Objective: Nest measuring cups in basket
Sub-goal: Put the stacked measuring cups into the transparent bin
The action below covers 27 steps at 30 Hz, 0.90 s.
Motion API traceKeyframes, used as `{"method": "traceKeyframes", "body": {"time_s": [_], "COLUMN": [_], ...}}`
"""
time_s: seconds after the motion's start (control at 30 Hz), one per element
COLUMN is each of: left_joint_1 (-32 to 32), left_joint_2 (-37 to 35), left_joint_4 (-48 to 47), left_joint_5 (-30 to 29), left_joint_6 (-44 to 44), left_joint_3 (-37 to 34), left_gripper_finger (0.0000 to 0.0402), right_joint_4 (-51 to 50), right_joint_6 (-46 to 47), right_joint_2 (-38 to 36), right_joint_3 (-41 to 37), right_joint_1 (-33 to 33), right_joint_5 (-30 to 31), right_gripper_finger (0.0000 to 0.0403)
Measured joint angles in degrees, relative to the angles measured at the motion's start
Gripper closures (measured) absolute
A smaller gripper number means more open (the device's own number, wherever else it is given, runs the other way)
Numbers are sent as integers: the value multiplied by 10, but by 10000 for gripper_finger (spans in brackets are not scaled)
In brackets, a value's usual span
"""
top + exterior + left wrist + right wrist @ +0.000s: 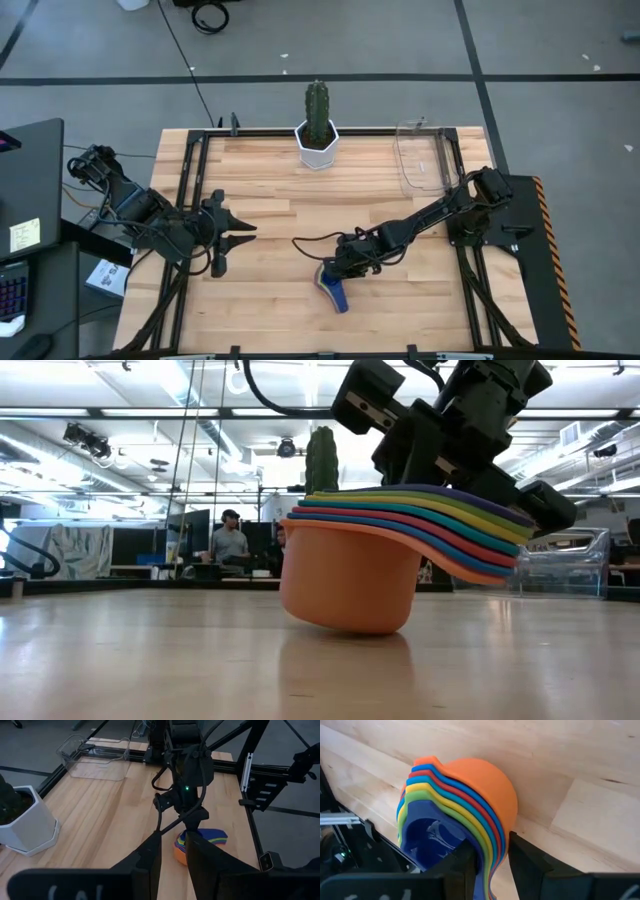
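All the measuring cups [400, 555] sit nested in one stack, not yet pinched between the right gripper [487, 857] fingers; next, lift them over to the basket [420, 155]; the left gripper [235, 235] waits, fingers wide.

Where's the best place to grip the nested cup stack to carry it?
Probably the fanned handles, pinched across their layered thickness from above. The measuring cups lie tilted on the orange one, handles raised; the right gripper already straddles the rims there.
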Motion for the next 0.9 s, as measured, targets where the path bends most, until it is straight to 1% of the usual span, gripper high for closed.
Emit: {"method": "traceKeyframes", "body": {"time_s": [0.6,0.77,0.9], "left_joint_1": [0,0,0], "left_joint_2": [0,0,0], "left_joint_4": [0,0,0], "left_joint_5": [0,0,0], "left_joint_6": [0,0,0], "left_joint_3": [0,0,0], "left_gripper_finger": [310,310,310], "right_joint_4": [1,13,32], "right_joint_6": [-13,-49,-53], "right_joint_2": [0,0,1], "right_joint_3": [0,0,-1], "right_joint_1": [-6,-14,-22], "right_joint_5": [-17,-18,-18], "right_gripper_finger": [293,293,295]}}
